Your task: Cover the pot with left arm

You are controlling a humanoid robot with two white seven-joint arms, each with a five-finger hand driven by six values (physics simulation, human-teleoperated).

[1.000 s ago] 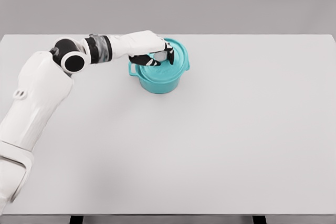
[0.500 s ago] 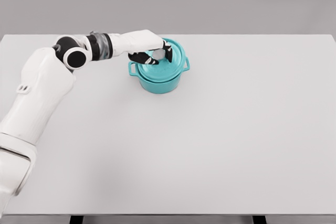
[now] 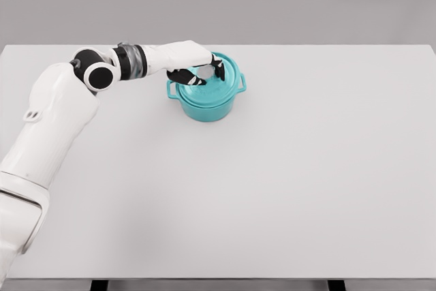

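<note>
A teal pot (image 3: pixel 206 105) with two side handles stands on the white table (image 3: pixel 286 168), left of centre toward the back. Its teal lid (image 3: pixel 221 82) lies flat on the rim. My left hand (image 3: pixel 201 71) reaches in from the left over the lid, dark fingertips curled around the grey knob (image 3: pixel 205 71) at its centre. The white left arm (image 3: pixel 61 114) stretches from the lower left edge up to the pot. The right arm does not show.
The table's far edge (image 3: pixel 218 45) runs just behind the pot, with a grey wall beyond it.
The lid has come down from a slight tilt and shifted a little left, so it now sits level on the pot. The hand went down with it, still on the knob.
</note>
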